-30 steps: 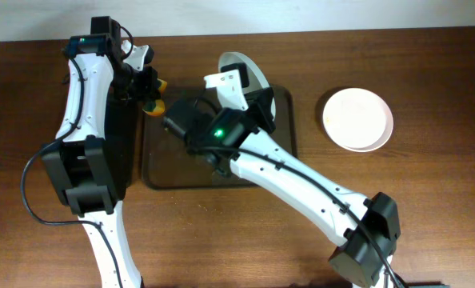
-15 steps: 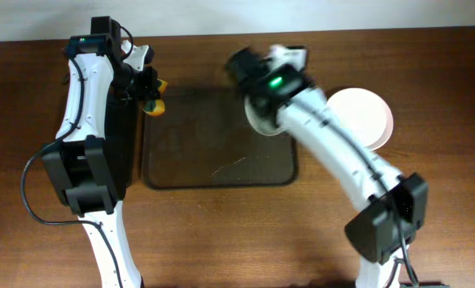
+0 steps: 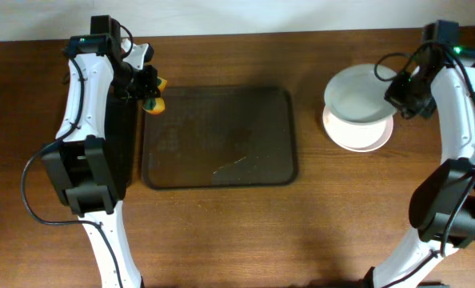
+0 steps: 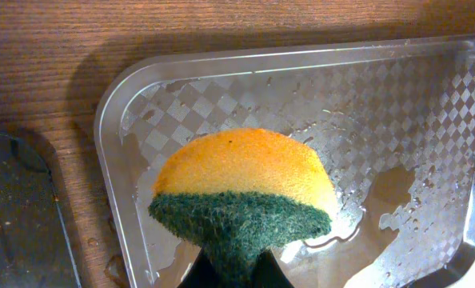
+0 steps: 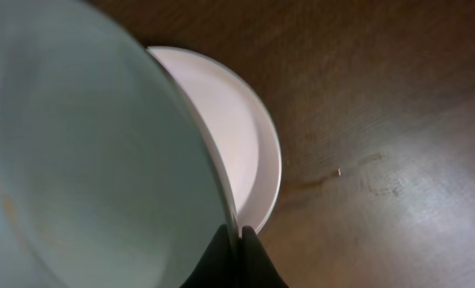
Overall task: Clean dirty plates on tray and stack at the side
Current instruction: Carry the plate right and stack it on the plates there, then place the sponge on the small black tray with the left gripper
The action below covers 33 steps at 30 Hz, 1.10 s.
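Upper plate (image 3: 356,94), white and tilted, hangs in the right end effector (image 3: 399,90), whose fingers (image 5: 221,258) are pinched tight on its rim. It sits over the lower plate (image 3: 357,136), which lies flat on the bench (image 3: 221,232) well to the right of the tray (image 3: 173,136). The tray's surface shows water drops and small puddles, and near its far left corner the left end effector (image 3: 146,88) is closed on a sponge (image 4: 245,184), orange above green, over a wet clear container (image 4: 125,96).

Soft even light — faint shadows, near plate (image 5: 85,160) blurred
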Each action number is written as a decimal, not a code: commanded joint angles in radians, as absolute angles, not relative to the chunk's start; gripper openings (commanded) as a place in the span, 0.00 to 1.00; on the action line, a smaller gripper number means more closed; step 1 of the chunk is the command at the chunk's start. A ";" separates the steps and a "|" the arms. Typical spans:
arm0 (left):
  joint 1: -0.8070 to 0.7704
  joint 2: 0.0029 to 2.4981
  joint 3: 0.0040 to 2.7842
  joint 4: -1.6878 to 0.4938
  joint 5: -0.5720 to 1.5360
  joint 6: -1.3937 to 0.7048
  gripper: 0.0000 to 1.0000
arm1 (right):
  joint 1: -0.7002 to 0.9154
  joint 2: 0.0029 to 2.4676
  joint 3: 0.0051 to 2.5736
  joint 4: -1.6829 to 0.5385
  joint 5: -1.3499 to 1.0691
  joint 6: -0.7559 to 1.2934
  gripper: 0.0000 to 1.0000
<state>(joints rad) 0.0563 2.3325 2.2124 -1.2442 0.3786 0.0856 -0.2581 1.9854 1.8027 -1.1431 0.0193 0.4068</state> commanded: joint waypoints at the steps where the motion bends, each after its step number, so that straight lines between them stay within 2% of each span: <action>1: 0.052 2.330 2.226 -1.243 0.397 0.080 0.01 | -0.283 1.985 1.686 -1.073 -0.035 0.397 0.04; 6: 0.052 2.330 2.226 -1.240 0.397 0.080 0.01 | -0.280 1.985 1.482 -0.896 -0.043 0.400 0.04; 7: 0.052 2.330 2.226 -1.239 0.396 0.080 0.01 | -0.280 1.985 1.461 -0.875 -0.042 0.400 0.08; 8: 0.052 2.330 2.226 -1.240 0.396 0.080 0.01 | -0.280 1.986 1.444 -0.850 -0.043 0.400 0.20; 9: 0.052 2.330 2.226 -1.238 0.396 0.080 0.01 | -0.280 1.986 1.442 -0.844 -0.043 0.400 0.28; 11: 0.052 2.330 2.226 -1.237 0.393 0.080 0.01 | -0.280 1.985 1.447 -0.841 -0.079 0.399 0.50; 12: 0.055 2.328 2.233 -1.243 0.373 0.079 0.01 | -0.280 1.983 1.457 -0.849 -0.120 0.395 0.55; 14: 0.069 2.305 2.303 -1.327 0.234 0.024 0.01 | -0.276 1.945 1.515 -0.915 -0.302 0.347 0.57; 16: 0.081 2.257 2.350 -1.403 0.040 -0.055 0.01 | -0.250 1.876 1.542 -0.952 -0.329 0.347 0.61; 17: 0.082 2.242 2.352 -1.420 -0.018 -0.070 0.01 | -0.232 1.843 1.542 -0.954 -0.329 0.347 0.68; 19: 0.082 2.220 2.352 -1.471 -0.172 -0.079 0.01 | -0.174 1.779 1.542 -0.953 -0.328 0.344 0.90; 22: 0.104 2.226 2.297 -1.470 -0.262 -0.079 0.01 | -0.083 1.771 1.542 -0.953 -0.305 0.344 0.91; 23: 0.121 2.227 2.251 -1.428 -0.262 -0.079 0.01 | -0.047 1.771 1.542 -0.953 -0.275 0.344 0.92; 24: 0.134 2.227 2.196 -1.372 -0.257 -0.079 0.01 | -0.011 1.771 1.542 -0.953 -0.237 0.344 0.98; 28: 0.147 2.227 1.989 -1.229 -0.248 -0.079 0.01 | 0.045 1.771 1.542 -0.954 -0.179 0.344 0.98; 29: 0.147 2.227 1.953 -1.208 -0.248 -0.079 0.04 | 0.046 1.771 1.542 -0.954 -0.179 0.344 0.98; 30: 0.147 2.227 1.910 -1.180 -0.248 -0.079 0.18 | 0.046 1.771 1.542 -0.954 -0.179 0.344 0.98; 31: 0.147 2.227 1.892 -1.173 -0.248 -0.079 0.36 | 0.046 1.771 1.542 -0.955 -0.179 0.344 0.98; 33: 0.147 2.227 1.886 -1.168 -0.248 -0.079 0.61 | 0.046 1.771 1.542 -0.957 -0.179 0.344 0.98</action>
